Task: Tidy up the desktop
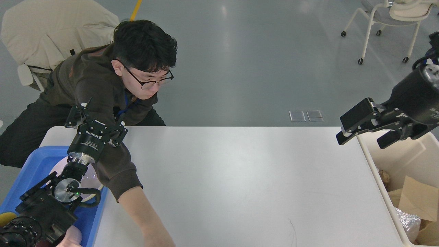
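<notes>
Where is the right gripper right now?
In the head view the right gripper is open at the far right, raised over the desktop's far right corner beside the cream bin.

Surface: desktop (247, 185), white, matte, rounded far corners.
Left edge: blue tray (24, 178) resting on the surface, holding a white plate (94, 180).
Across left part: person's forearm (144, 219) reaching over the surface toward the near edge.
Near centre: thin dark hair-like mark (293, 233).
Right edge: cream bin (384, 192) just beside the surface.
</notes>
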Robot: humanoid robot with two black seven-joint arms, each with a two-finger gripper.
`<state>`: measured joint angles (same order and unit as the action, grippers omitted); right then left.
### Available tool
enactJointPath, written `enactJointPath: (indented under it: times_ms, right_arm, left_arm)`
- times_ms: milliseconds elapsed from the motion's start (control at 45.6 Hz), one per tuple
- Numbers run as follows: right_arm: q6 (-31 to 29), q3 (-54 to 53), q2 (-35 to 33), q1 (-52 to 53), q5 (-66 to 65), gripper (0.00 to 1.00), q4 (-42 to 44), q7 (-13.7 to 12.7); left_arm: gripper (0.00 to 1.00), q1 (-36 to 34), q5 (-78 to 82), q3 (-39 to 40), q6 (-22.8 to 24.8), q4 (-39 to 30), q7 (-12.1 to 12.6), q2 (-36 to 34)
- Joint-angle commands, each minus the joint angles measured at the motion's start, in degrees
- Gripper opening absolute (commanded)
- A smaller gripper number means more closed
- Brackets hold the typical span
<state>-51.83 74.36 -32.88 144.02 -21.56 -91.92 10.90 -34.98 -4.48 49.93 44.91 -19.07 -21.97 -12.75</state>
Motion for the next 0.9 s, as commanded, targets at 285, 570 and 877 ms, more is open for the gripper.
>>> enactJointPath:
  times_ms: [285, 570, 877]
  right_arm:
    - [0.5, 0.6, 0.0, 0.6, 0.0, 1.0, 0.0, 0.0]
    - [0.6, 0.4, 0.1, 0.3, -0.1, 1.0, 0.1, 0.0]
    - [1.5, -0.3, 0.3, -1.1, -0.1, 1.0, 0.2, -0.2]
  left_arm:
    - [1.0, 0.0, 0.0, 0.0, 0.0, 0.0, 0.0, 0.0]
    - [1.0, 0.0, 0.0, 0.0, 0.0, 0.0, 0.0, 0.0]
    - [1.0, 0.0, 0.0, 0.0, 0.0, 0.0, 0.0, 0.0]
